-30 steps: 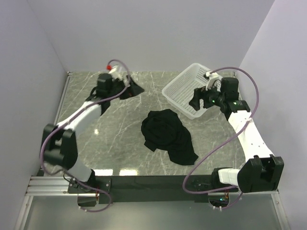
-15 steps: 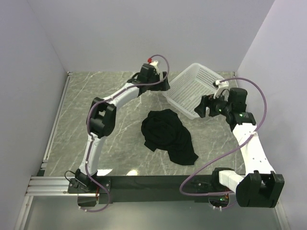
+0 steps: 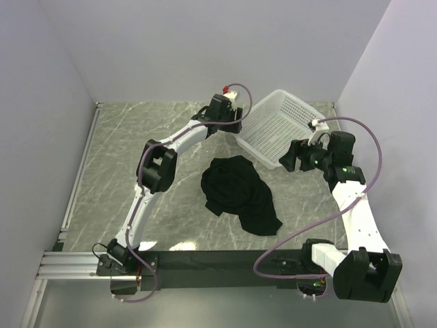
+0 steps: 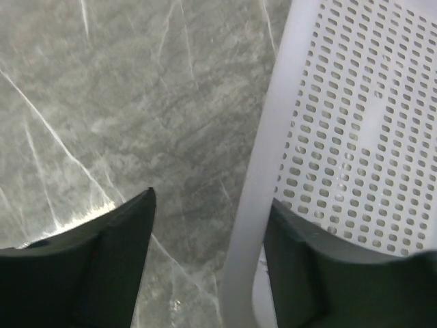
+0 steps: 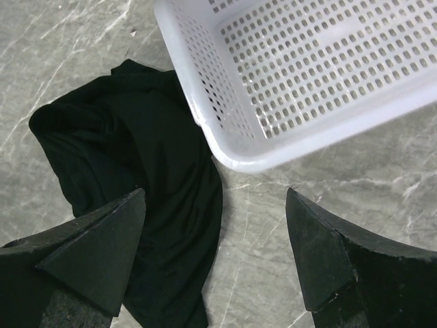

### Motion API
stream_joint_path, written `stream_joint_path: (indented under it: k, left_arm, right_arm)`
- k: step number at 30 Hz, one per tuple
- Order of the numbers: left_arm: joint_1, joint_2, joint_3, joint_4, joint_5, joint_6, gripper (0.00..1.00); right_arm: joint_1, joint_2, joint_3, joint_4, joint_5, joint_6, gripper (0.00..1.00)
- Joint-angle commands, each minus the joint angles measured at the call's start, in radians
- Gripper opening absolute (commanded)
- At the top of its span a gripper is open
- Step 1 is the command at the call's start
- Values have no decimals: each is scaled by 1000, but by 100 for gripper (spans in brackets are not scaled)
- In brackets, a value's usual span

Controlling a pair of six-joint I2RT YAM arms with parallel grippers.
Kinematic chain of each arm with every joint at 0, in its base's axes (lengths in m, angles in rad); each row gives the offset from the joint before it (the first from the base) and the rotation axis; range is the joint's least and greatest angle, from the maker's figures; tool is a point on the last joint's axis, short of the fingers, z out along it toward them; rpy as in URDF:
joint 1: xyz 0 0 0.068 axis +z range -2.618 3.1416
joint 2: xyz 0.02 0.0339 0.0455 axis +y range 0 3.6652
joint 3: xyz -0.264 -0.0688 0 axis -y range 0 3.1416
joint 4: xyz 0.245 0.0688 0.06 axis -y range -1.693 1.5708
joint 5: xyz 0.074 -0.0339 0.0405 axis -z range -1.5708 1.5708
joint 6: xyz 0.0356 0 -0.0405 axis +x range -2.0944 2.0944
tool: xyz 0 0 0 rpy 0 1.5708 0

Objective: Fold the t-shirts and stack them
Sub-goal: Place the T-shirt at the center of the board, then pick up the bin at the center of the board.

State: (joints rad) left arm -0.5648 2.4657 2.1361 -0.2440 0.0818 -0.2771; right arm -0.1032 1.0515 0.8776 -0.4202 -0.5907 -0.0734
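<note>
So far none of the folding looks done. The black soft cotton t-shirt [image 3: 239, 191] lies as one crumpled heap on the near-left side of the white plastic mesh basket [image 3: 274, 127], its edge right against the basket's near corner. No sleeve or hem is laid flat, and no stack has been started. By my reckoning everything is left to do: spreading, folding and stacking. I count one heap of black fabric, and cannot tell whether it is a single shirt or several bunched together. There is one basket, which sits upright, with no shirt in the parts of it that show. There are two arms. The left gripper [image 4: 210, 205] is at the basket's far-left rim, its fingers apart and straddling that rim without clamping it. The right gripper [image 5: 215, 195] hovers over the basket's near corner, its fingers spread wide with nothing between them. All of this rests on one grey-green marbled table [image 3: 136, 150] stretching well away to the basket's left.
</note>
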Motion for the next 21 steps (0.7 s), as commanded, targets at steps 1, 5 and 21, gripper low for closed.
stream_joint_path:
  k: [1,5,21]
  left_arm:
    - [-12,28,76,38,-1,105,64]
    - [-24,30,91,57,35,136,23]
    - [2,-457,-343,350,-42,133,0]
  right_arm:
    - [-16,-28,-6,40,-20,24,89]
    - [-23,-28,-8,52,-29,40,89]
    - [-41,-30,-9,61,-31,38,88]
